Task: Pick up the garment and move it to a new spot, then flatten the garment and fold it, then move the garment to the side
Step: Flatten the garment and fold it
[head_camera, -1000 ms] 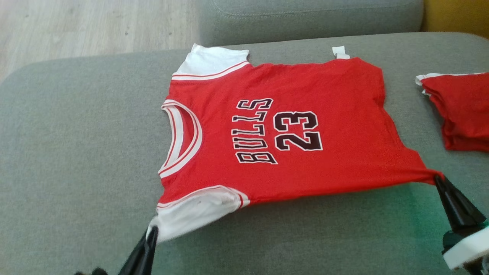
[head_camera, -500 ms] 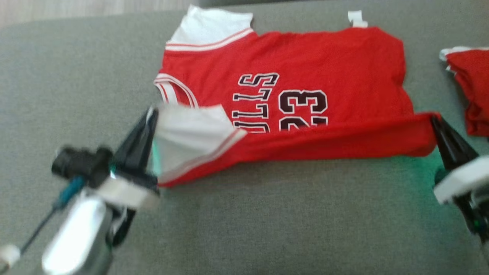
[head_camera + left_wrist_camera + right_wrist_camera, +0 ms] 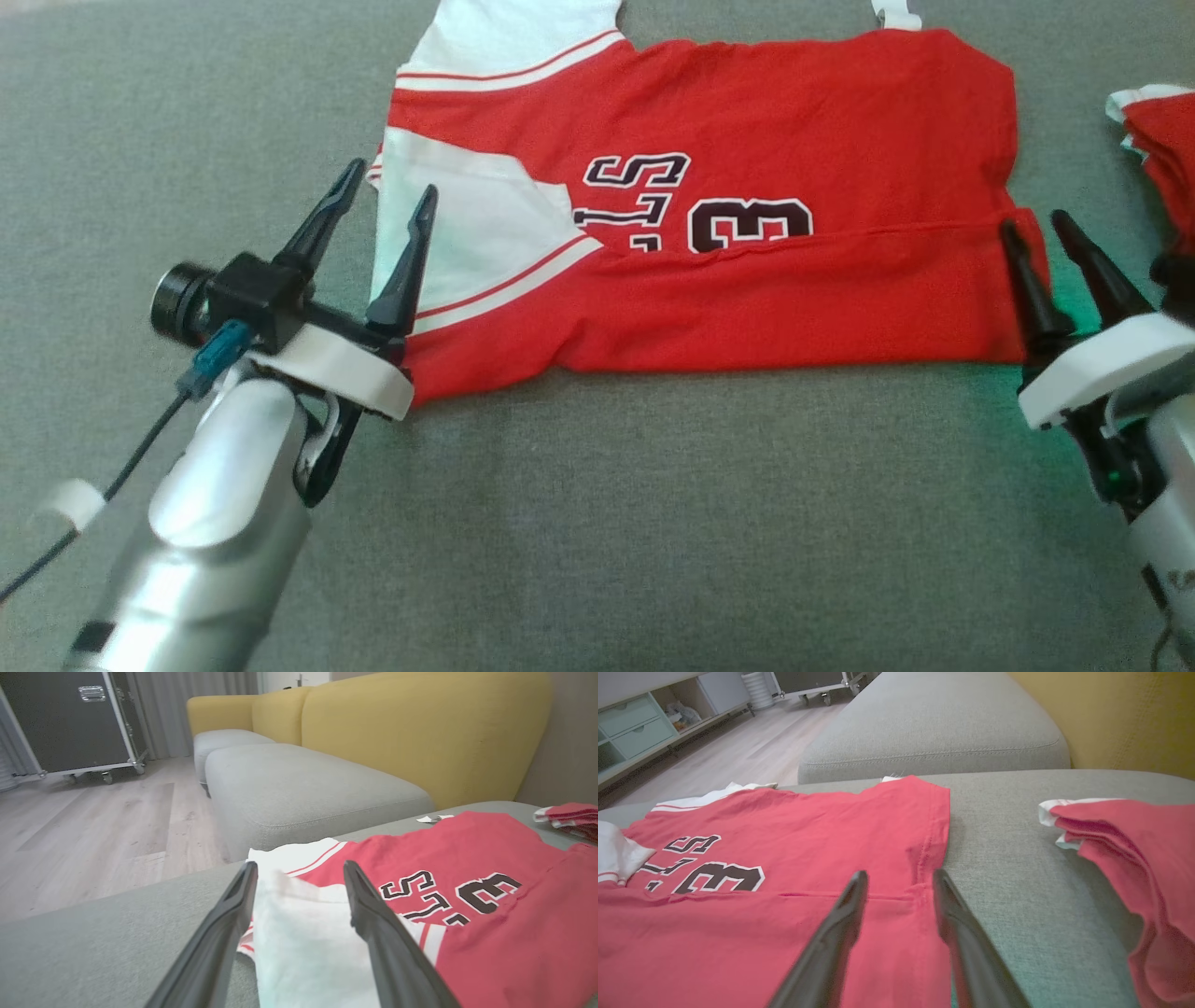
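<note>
The garment is a red jersey [image 3: 747, 121] with white sleeves and black lettering, lying on the grey cushion [image 3: 653, 523]. Its near long edge is folded over onto the front, covering the lower half of the letters and numerals [image 3: 747, 224]. My left gripper [image 3: 390, 191] stands open at the folded white sleeve [image 3: 467, 233], one finger on each side of its edge; the left wrist view shows the sleeve [image 3: 303, 942] between the fingers. My right gripper [image 3: 1032, 224] is open at the folded hem corner [image 3: 901, 905], with nothing gripped.
A second red garment [image 3: 1162, 149] lies folded on the cushion at the right edge, also seen as a pile [image 3: 1134, 858] in the right wrist view. Beyond are another grey cushion [image 3: 303, 788], a yellow sofa back [image 3: 420, 728] and wooden floor [image 3: 93, 821].
Both grippers carried the near edge of the jersey away from me, laid it over the front and opened, letting go. The head camera has tilted down, shifting the picture.
</note>
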Controlling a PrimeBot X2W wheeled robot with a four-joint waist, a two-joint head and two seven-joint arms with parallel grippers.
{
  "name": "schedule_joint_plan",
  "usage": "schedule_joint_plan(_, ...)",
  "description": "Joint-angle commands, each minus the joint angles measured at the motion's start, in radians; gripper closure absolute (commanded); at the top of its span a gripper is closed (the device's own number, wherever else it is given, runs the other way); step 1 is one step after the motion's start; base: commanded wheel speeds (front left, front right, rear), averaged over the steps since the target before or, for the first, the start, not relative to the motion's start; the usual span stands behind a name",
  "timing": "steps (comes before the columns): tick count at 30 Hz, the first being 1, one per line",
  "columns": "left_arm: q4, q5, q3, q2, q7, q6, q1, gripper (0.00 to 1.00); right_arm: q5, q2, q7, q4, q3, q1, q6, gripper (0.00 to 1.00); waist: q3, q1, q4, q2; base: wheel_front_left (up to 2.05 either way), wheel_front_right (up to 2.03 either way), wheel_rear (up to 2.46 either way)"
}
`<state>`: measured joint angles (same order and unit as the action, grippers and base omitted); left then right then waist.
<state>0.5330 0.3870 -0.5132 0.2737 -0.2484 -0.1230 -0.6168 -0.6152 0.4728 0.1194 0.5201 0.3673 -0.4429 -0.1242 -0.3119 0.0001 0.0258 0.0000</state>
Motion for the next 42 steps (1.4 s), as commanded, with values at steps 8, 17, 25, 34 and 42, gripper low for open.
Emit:
schedule_joint_plan(8, -0.08, 0.02, 0.135, -0.082, -0.013, 0.099, 0.23, 0.0, -0.023, -0.024, 0.113, 0.036, 0.0, 0.05, -0.007, 0.0, 0.056, -0.0001, 0.013, 0.0, 0.0, 0.0, 0.0)
schedule_joint_plan(17, 0.106, 0.065, 0.192, -0.139, -0.013, 0.127, 0.324, 0.0, -0.015, -0.052, 0.134, 0.065, -0.005, 0.095, -0.007, 0.0, 0.097, -0.0001, 0.0, 0.0, 0.0, 0.0, 0.0)
schedule_joint_plan(25, 0.041, 0.049, 0.284, -0.17, -0.013, 0.089, 0.32, 0.0, -0.01, -0.051, 0.137, 0.082, -0.004, 0.106, -0.007, 0.0, 0.11, -0.0001, 0.001, 0.0, 0.0, 0.0, 0.0)
schedule_joint_plan(34, 0.047, -0.006, 0.329, -0.192, -0.013, 0.083, 0.328, 0.0, -0.003, -0.058, 0.139, 0.09, 0.003, 0.102, -0.007, 0.0, 0.111, -0.0001, -0.002, 0.0, 0.0, 0.0, 0.0)
schedule_joint_plan(42, 0.232, -0.002, 0.293, -0.205, -0.006, 0.062, 0.26, 0.0, -0.01, -0.062, 0.139, 0.098, 0.017, 0.09, -0.007, 0.0, 0.087, -0.0001, -0.002, 0.0, 0.0, 0.0, 0.0)
